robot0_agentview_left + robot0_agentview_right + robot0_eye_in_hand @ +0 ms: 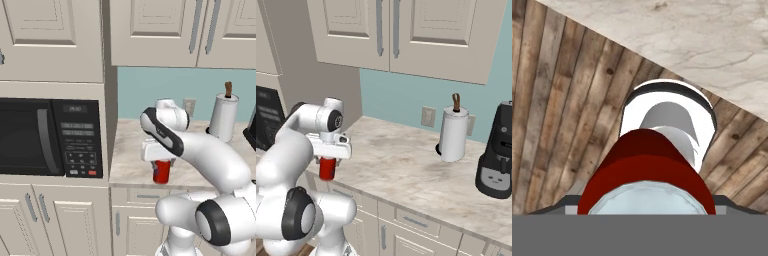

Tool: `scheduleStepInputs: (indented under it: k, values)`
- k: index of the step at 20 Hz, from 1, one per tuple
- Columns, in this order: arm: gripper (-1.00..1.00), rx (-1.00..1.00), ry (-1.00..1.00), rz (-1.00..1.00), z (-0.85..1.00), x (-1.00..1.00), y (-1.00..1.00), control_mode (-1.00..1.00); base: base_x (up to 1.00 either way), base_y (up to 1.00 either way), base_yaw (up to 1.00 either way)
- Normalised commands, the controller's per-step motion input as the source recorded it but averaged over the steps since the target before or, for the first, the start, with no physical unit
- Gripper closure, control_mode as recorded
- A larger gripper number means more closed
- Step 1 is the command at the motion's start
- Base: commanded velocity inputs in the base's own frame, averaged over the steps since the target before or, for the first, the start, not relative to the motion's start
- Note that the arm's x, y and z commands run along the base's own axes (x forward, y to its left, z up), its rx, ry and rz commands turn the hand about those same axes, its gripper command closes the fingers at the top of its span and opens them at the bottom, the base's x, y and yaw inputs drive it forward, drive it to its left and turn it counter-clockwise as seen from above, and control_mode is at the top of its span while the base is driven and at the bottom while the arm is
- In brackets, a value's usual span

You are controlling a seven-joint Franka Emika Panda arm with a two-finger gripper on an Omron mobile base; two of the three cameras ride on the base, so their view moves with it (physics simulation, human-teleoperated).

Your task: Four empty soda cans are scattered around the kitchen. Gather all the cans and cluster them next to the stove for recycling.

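Note:
My gripper is shut on a red soda can with a silvery top, held upright under the hand. The can hangs just off the front edge of the marble counter, near its left end. In the hand view the red can sits between the fingers, with wooden floor below it and the counter's edge at the upper right. The stove is out of view, and so are the other cans.
A black microwave is built into the tall cabinet to the left. A white paper-towel roll stands at the back of the counter, a black coffee machine at the right. Wall cabinets hang above.

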Motion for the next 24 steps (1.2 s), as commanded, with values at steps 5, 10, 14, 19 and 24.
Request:
scheduleStepInputs:
  k: [5,10,14,19,24]
  values:
    - [1.0,0.0,0.0,0.0,0.0,0.0,0.0,1.0,-0.02,0.0,0.0]
    - [1.0,0.0,0.0,0.0,0.0,0.0,0.0,1.0,-0.46,0.07,0.01]
    - [1.0,0.0,0.0,0.0,0.0,0.0,0.0,1.0,-0.58,0.08,0.0]
    - [1.0,0.0,0.0,0.0,0.0,0.0,0.0,1.0,-0.6,0.06,0.0]
    - [1.0,0.0,0.0,0.0,0.0,0.0,0.0,1.0,-0.51,0.01,0.37]
